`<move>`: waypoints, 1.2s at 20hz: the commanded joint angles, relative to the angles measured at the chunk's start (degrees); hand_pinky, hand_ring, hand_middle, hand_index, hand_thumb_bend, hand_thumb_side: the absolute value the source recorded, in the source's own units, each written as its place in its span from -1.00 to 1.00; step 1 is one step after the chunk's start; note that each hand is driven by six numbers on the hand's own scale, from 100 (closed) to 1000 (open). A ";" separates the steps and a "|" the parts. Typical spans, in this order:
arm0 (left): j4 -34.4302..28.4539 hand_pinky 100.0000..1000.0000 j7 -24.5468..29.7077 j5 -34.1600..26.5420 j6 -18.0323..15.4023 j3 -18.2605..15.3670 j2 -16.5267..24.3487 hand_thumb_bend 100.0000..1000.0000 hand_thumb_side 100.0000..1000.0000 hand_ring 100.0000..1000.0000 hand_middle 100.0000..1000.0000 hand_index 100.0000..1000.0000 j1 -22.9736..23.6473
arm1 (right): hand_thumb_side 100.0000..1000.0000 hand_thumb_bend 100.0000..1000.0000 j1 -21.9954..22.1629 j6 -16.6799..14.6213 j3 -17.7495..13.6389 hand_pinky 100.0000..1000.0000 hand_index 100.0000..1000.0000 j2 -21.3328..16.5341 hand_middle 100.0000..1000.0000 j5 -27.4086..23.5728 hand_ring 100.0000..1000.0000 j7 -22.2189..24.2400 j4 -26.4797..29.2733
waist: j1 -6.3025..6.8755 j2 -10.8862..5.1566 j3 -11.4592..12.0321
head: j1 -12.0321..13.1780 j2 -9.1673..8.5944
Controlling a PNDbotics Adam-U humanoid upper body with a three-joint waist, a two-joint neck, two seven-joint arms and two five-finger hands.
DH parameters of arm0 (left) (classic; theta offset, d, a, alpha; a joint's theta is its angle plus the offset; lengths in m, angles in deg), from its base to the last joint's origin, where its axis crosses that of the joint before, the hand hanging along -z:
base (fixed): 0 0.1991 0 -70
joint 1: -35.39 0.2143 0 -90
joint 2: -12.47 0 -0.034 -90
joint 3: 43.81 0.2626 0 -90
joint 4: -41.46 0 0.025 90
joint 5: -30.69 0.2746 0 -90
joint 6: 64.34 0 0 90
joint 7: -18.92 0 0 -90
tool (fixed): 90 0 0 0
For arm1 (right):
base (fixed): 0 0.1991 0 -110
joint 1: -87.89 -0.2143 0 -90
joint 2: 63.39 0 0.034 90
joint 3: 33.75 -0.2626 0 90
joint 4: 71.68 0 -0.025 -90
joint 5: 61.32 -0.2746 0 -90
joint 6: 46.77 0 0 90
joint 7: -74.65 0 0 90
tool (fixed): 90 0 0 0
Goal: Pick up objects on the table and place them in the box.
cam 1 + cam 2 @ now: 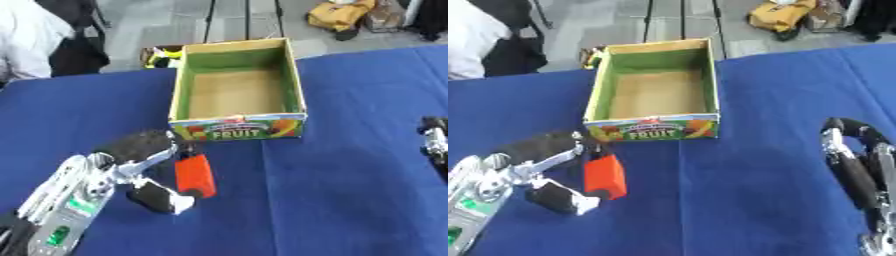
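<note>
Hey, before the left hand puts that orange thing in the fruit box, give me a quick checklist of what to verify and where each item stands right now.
1. Left hand at the orange object: ok, its fingers and thumb flank it.
2. Grasp closed on the object: ok, the fingers and thumb hold it.
3. Object lifted off the blue table: ok, it is held above the cloth.
4. Box open and ready: ok, its top is open and the inside looks bare.
5. Path from object to box: ok, the box's front wall stands just beyond the object, nothing between.
6. Right hand out of the way: ok, at the right edge, far from the object.
</note>
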 commanded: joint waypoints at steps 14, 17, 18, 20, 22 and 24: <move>3.42 -1.00 -3.32 -0.23 3.99 -6.28 4.31 -1.00 -0.67 -0.41 -0.34 0.12 -15.93 | 0.28 -1.00 0.56 0.25 0.82 0.42 0.49 -1.34 0.25 0.26 0.94 1.08 1.20 | 1.36 -2.49 -2.48 | 1.18 1.01; 9.13 -1.00 -5.87 1.46 3.69 -6.72 2.79 -1.00 -0.69 -0.42 -0.35 0.12 -19.07 | 0.28 -1.00 0.48 0.26 1.01 0.42 0.49 -1.58 0.25 0.21 0.94 1.36 1.20 | 1.64 -2.34 -3.29 | 1.81 1.18; 11.06 -1.00 -7.01 2.62 3.51 -6.89 2.16 -1.00 -0.70 -0.42 -0.35 0.12 -20.14 | 0.28 -1.00 0.44 0.25 1.10 0.42 0.49 -1.65 0.25 0.19 0.94 1.46 1.20 | 1.76 -2.25 -3.59 | 2.09 1.26; 14.24 -1.00 -9.18 5.06 2.92 -7.14 0.98 -1.00 -0.75 -0.42 -0.35 0.12 -22.01 | 0.28 -1.00 0.38 0.24 1.25 0.42 0.49 -1.75 0.25 0.15 0.94 1.65 1.20 | 2.03 -2.05 -4.15 | 2.60 1.37; 17.02 -1.00 -11.28 7.67 2.24 -7.42 -0.28 -1.00 -0.77 -0.42 -0.35 0.11 -23.62 | 0.28 -1.00 0.26 0.21 1.43 0.42 0.49 -1.85 0.25 0.11 0.94 1.87 1.20 | 2.22 -1.81 -4.65 | 3.05 1.55; 19.83 -1.00 -13.21 10.10 1.50 -7.71 -1.49 -1.00 -0.80 -0.42 -0.35 0.11 -24.78 | 0.28 -1.00 0.06 0.12 1.60 0.42 0.49 -1.96 0.25 0.08 0.94 2.07 1.20 | 2.35 -1.62 -5.15 | 3.69 1.87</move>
